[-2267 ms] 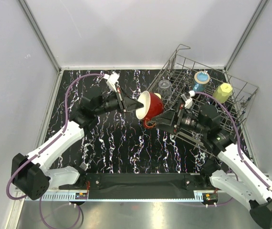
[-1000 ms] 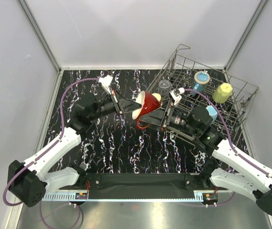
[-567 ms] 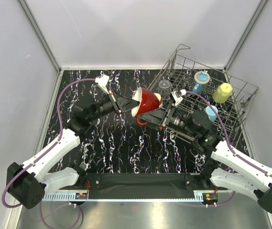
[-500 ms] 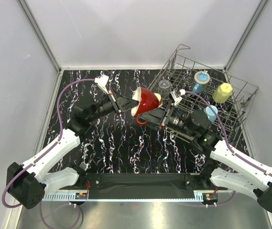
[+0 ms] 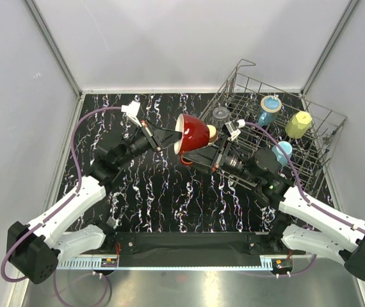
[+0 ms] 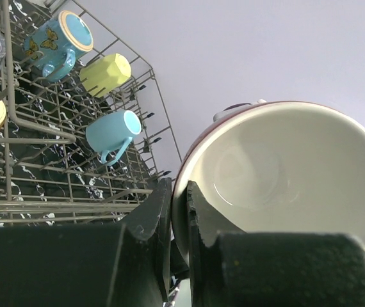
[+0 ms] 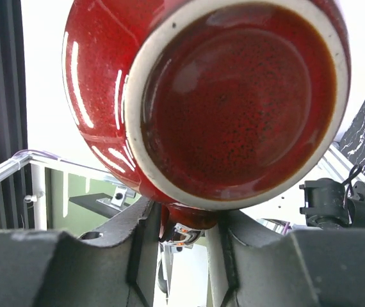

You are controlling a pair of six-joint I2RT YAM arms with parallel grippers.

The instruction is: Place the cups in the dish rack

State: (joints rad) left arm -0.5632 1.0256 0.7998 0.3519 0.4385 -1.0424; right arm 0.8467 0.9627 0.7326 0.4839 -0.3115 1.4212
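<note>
A wide red mug [image 5: 194, 133] with a pale inside hangs above the table, left of the dish rack [image 5: 326, 131]. My left gripper [image 5: 175, 135] is shut on its rim, one finger inside and one outside [image 6: 178, 198]. My right gripper [image 5: 197, 160] comes from the rack side below the mug; its fingers are part open on both sides of the mug's handle [image 7: 184, 224] under the red base [image 7: 227, 96]. In the rack lie a teal cup [image 5: 270, 109], a yellow-green cup [image 5: 298, 124], a light-blue cup [image 5: 282, 152] and a clear tumbler [image 5: 221, 117].
The wire rack stands at the table's back right corner, its near side [image 6: 73, 185] close behind the mug. A cream rim [image 5: 212, 132] shows just behind the mug. Grey walls close in the black marbled table [image 5: 163, 198] on three sides.
The left arm has carried the red mug up and slightly left, tipping its mouth down-left. The right gripper followed beneath it and partly closed its fingers around the handle.
</note>
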